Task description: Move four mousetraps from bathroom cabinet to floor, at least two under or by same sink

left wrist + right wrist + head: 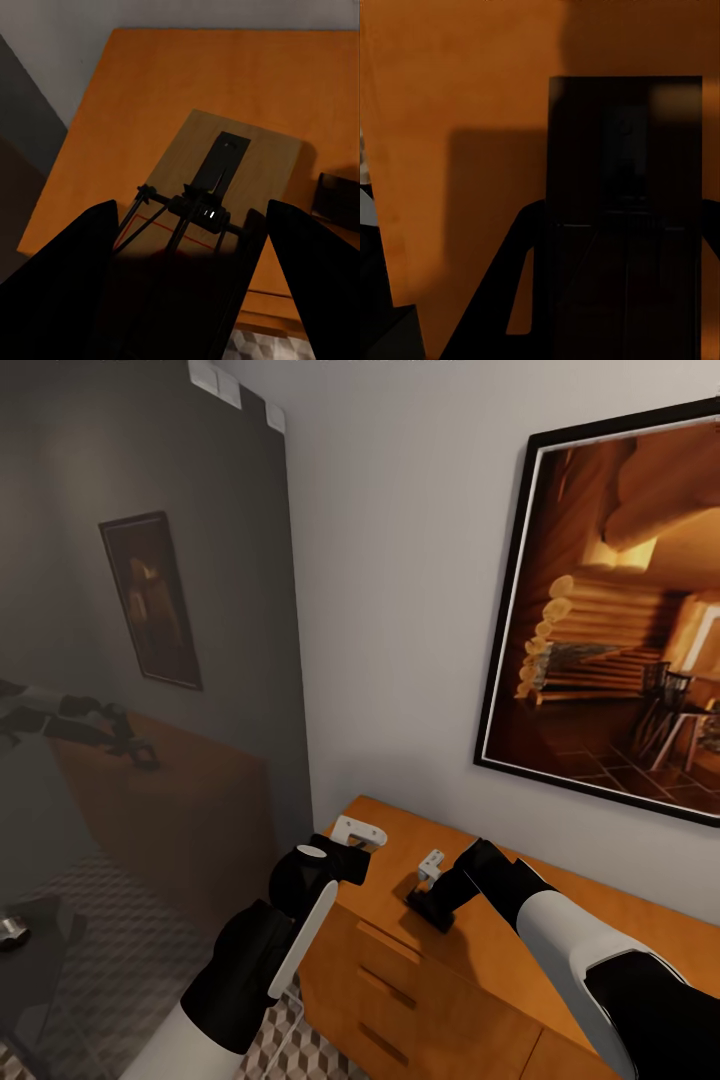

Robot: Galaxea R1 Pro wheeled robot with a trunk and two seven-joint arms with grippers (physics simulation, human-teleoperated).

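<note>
In the left wrist view a mousetrap (225,161), a tan board with a black spring bar and a printed red line, sits between the two black fingers of my left gripper (191,300), which is shut on its sides just above the cabinet (187,67) top near the corner. A second mousetrap (622,150), deep in shadow, is pinched in my right gripper (622,285) against the orange wood. From the head camera, both arms reach over the cabinet (580,920); the right gripper (430,908) points down at its top. Cube-patterned bathroom floor (300,1050) lies below. The sink is out of view.
A large framed log-cabin picture (620,620) hangs on the white wall behind the cabinet. A dark reflective panel (150,660) stands to the left and mirrors an arm and a smaller picture. Drawer fronts with bar handles (385,945) face me.
</note>
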